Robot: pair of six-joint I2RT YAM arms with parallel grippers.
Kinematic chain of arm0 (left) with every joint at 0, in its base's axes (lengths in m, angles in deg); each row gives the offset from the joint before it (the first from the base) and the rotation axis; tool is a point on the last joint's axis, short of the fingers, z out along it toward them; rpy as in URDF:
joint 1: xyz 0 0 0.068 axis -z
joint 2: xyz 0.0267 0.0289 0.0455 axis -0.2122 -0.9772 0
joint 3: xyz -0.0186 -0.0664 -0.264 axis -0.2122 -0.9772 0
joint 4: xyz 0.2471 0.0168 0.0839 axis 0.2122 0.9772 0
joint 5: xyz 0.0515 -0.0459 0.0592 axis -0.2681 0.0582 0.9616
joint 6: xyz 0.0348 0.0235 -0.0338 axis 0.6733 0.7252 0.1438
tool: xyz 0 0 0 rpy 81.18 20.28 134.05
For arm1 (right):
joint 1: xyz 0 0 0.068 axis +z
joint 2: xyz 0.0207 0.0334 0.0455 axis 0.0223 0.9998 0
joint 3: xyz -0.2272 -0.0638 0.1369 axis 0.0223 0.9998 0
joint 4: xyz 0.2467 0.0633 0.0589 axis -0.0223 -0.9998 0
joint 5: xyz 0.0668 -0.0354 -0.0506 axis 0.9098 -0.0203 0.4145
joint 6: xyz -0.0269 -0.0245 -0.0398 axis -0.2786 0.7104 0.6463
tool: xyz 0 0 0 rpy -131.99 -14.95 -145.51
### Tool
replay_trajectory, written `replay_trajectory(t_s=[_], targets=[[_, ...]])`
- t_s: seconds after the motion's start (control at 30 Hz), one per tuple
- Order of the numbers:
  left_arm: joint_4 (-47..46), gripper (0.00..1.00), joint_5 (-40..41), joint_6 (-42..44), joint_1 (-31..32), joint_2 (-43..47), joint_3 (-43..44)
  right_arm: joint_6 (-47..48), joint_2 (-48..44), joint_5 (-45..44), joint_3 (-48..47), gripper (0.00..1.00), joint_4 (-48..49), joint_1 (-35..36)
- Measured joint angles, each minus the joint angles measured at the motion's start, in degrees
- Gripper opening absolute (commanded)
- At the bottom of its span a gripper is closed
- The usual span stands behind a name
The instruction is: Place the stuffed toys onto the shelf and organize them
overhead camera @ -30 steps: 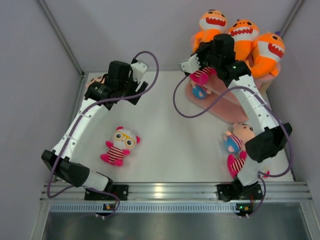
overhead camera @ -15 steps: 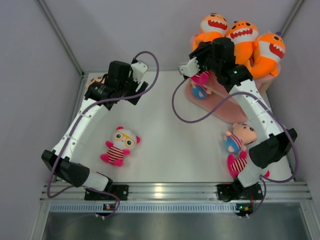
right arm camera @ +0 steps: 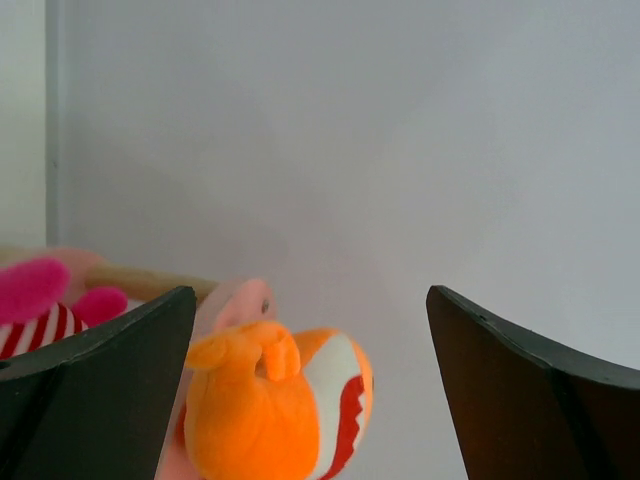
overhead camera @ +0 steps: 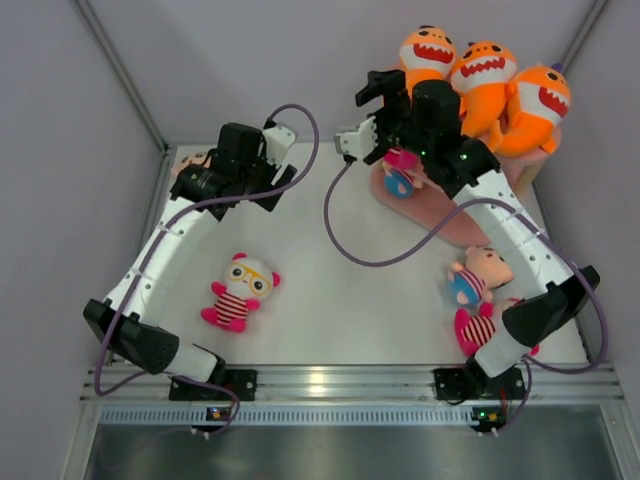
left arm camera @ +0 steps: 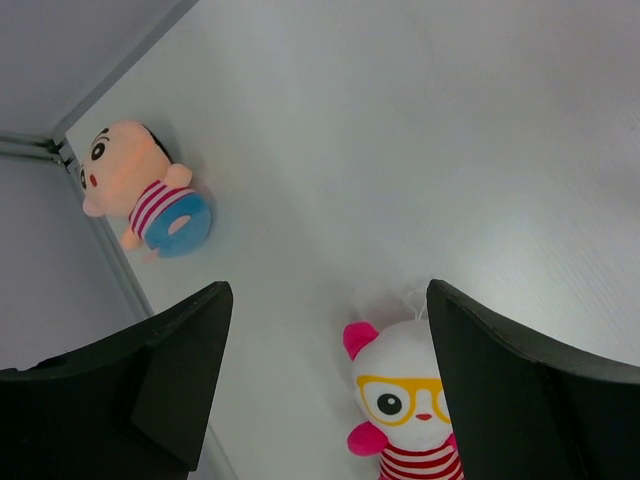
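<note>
The pink shelf (overhead camera: pixel 455 222) stands at the back right. Three orange sharks (overhead camera: pixel 483 70) sit on its top board. A pink-striped doll (overhead camera: pixel 401 158) and a blue-bodied doll (overhead camera: pixel 399 184) rest on lower boards. My right gripper (overhead camera: pixel 366 113) hovers open and empty just left of the sharks; its wrist view shows one shark (right arm camera: pixel 270 410) below the open right gripper (right arm camera: pixel 310 300). My left gripper (overhead camera: pixel 205 178) is open over the back left. Its wrist view shows a white-faced doll (left arm camera: pixel 405 395) and a pink-faced doll (left arm camera: pixel 145 195) beneath the open left gripper (left arm camera: pixel 325 300).
The white-faced doll (overhead camera: pixel 240 292) lies on the table at front left. A pink-faced doll (overhead camera: pixel 478 275) and a striped doll (overhead camera: pixel 477 326) lie beside the right arm's base. Grey walls close in the back and sides; a metal rail (overhead camera: pixel 340 382) runs along the front.
My right gripper opened and let go of the leftmost orange shark on the shelf, then drew up and left away from it. The left arm stayed still.
</note>
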Motion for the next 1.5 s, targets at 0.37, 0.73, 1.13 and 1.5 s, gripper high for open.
replay_trajectory(t_s=[0.37,0.73,1.13,1.5], targets=[[0.00,0.86,-6.78,-4.96,-21.03,1.84,-3.43,-48.96,-17.84,14.08,10.12,0.99,19.56,2.21],[2.21,0.88,-8.98,-5.03,-39.76,16.61,-15.69,-78.55,-12.09,18.67,30.36,0.99,35.34,18.32],[3.32,0.88,-7.85,-4.13,-45.88,18.73,-25.46,-68.19,13.94,12.00,31.63,0.94,31.23,38.99],[3.08,0.88,-8.11,-3.30,-45.88,19.37,-24.44,-64.37,29.24,0.74,24.09,0.87,33.59,45.09]])
